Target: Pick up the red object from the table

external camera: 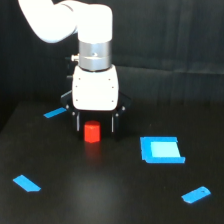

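Dark curtain-like folds hang behind the wide matte black table [100, 200], whose surface gives back faint reflections. Over its middle stands the white arm with its silver wrist ring, and below the white housing the black two-fingered gripper [94, 125] points straight down.

Between the fingers sits the small bright red-orange chunky block [92, 132], near the table's centre and a little toward the exterior view's left. The jaws stand at a moderate spread, one finger on each side of the block; whether the pads touch its sides I cannot tell, since the view is soft there. A dim reddish reflection shows just beneath the block, so whether it rests on the table or is slightly raised is also unclear.

By my reading the approach is done and the descent nearly so, and what is left is the last little way down, a firm close, and the lift clear of the surface.

The block stands upright, its short axis vertical and its flat top facing up; it looks about as tall as wide, so no long axis stands out.

Four flat blue pieces lie scattered around, all well apart from the block
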Robot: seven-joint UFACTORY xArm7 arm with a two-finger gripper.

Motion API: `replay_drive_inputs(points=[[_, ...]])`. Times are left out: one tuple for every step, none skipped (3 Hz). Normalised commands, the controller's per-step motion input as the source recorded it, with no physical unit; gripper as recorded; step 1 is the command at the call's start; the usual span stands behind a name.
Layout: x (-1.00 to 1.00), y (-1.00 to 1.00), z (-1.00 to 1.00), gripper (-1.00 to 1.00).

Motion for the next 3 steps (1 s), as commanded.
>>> replay_drive_inputs(points=[[0.01, 0.10, -0.27, -0.75], [-0.07, 0.14, -0.18, -1.00], [-0.04, 0.02, -0.16, -1.00]])
